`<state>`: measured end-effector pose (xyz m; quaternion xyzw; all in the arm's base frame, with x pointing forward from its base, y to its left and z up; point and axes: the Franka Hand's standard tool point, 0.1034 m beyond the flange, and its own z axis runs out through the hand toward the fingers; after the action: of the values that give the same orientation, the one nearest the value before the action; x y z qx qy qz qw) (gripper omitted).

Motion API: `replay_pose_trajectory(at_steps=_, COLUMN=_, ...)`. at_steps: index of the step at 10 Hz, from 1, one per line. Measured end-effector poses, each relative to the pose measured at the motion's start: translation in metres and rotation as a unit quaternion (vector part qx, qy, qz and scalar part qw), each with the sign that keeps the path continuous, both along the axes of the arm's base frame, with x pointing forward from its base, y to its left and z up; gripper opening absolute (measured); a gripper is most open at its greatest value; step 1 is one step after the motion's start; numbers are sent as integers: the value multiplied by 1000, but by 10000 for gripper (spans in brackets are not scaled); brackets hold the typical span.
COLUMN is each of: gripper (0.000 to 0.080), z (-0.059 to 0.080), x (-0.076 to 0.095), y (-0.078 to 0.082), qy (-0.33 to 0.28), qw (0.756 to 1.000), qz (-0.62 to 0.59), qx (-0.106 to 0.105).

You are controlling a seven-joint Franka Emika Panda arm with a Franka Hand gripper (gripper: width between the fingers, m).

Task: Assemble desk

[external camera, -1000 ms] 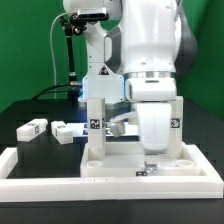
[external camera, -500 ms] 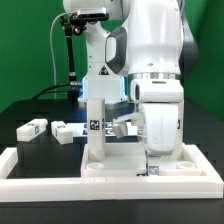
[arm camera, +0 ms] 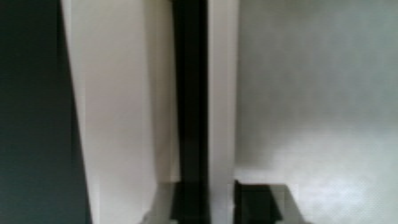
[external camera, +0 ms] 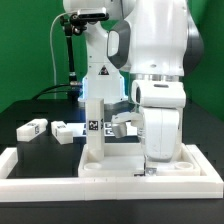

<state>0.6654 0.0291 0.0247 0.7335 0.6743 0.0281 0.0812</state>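
The desk top panel (external camera: 185, 160) lies flat inside the white border bars. One square leg (external camera: 94, 125) with a tag stands upright on the panel's end toward the exterior view's left. My gripper (external camera: 151, 167) reaches down to the panel's near edge, and the big white hand hides most of it. In the blurred wrist view the two dark fingertips (arm camera: 267, 203) stand close together with a narrow white strip (arm camera: 222, 100) between them, which looks like the panel's rim. Two loose legs (external camera: 32, 128) (external camera: 64, 132) lie on the dark table at the left. Another tagged part (external camera: 121, 128) lies behind the panel.
A long white border bar (external camera: 110, 188) runs along the front, and another runs down the left side (external camera: 10, 160). The arm's base and a dark camera stand (external camera: 68, 60) are at the back.
The hand has turned, so its side tag no longer shows. The upright leg has stayed in place.
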Motion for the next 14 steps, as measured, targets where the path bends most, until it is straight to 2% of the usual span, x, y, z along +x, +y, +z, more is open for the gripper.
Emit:
replay_pose_trajectory(at_steps=3, gripper=66, z=-2, x=-6, y=-2, qy=10, qw=1000, qz=-2, qx=-1)
replay_pose_trajectory(at_steps=4, gripper=256, z=-2, x=-11, y=-2, qy=19, qw=1000, qz=-3, qx=-3)
replay_pose_trajectory(at_steps=5, gripper=256, z=-2, x=-16, y=-1, qy=28, qw=1000, qz=-3, qx=-4)
replay_pose_trajectory(at_steps=6, gripper=456, z=-2, x=-22, y=-1, qy=38, qw=999, qz=-3, qx=-5)
replay_pose_trajectory(at_steps=7, gripper=579, z=-2, x=-26, y=0, qy=44, qw=999, qz=-3, qx=-6)
replay_pose_trajectory(at_steps=8, gripper=579, z=-2, x=-27, y=0, qy=45, qw=999, qz=-3, qx=-6)
replay_pose_trajectory(at_steps=9, gripper=635, z=-2, x=-28, y=0, qy=46, qw=999, qz=-3, qx=-6)
replay_pose_trajectory(at_steps=10, gripper=645, z=-2, x=-28, y=0, qy=46, qw=999, qz=-3, qx=-6)
replay_pose_trajectory(at_steps=14, gripper=649, z=-1, x=-28, y=0, qy=47, qw=999, qz=-3, qx=-6)
